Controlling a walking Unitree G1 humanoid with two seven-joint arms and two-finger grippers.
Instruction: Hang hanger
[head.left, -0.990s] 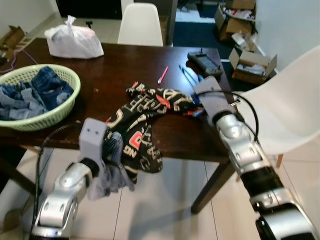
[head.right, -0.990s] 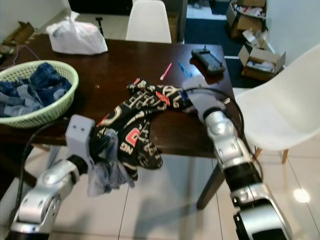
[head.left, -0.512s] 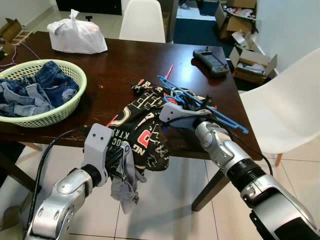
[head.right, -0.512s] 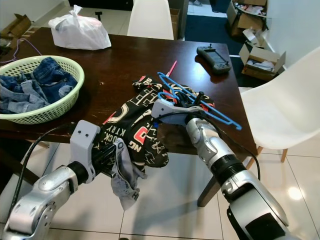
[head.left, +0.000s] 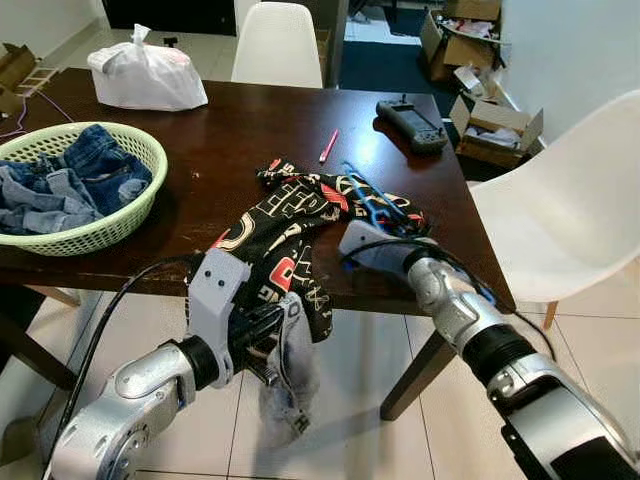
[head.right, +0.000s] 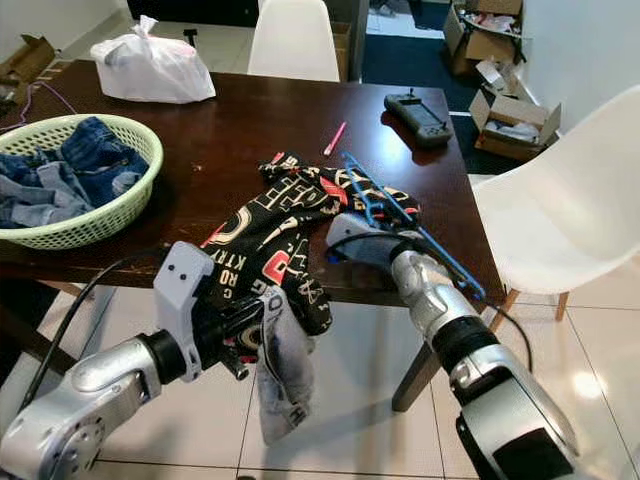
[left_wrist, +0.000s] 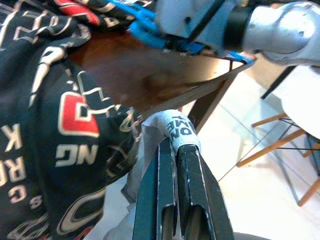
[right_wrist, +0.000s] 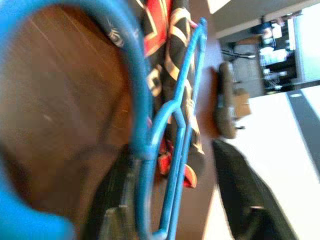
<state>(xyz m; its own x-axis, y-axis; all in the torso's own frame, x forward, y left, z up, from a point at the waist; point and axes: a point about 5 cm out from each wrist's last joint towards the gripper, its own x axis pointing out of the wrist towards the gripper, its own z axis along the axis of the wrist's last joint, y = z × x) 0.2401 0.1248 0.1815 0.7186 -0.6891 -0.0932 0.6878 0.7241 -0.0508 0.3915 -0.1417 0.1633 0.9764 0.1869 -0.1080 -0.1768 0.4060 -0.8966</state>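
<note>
A blue plastic hanger (head.left: 385, 205) lies slanted on the black, red-and-white printed garment (head.left: 290, 225) at the dark table's (head.left: 230, 130) front right part, one end past the edge. My right gripper (right_wrist: 175, 155) is at the hanger, open; in the right wrist view the hanger's bars (right_wrist: 175, 125) run between the two black fingers, close to one of them, with the hook looming near the camera. My left gripper (left_wrist: 177, 145) is below the table's front edge, shut on a grey cloth hanging by the garment.
A green basket (head.left: 150, 165) of jeans stands at the table's left, a white plastic bag (head.left: 145, 75) at the back, a pink pen (head.left: 327, 146) and a black controller (head.left: 410, 112) to the right. White chairs stand behind (head.left: 275, 45) and right (head.left: 570, 210).
The right gripper has brought the raised hanger down onto the garment. The left gripper has shifted right under the table edge, still holding the grey cloth.
</note>
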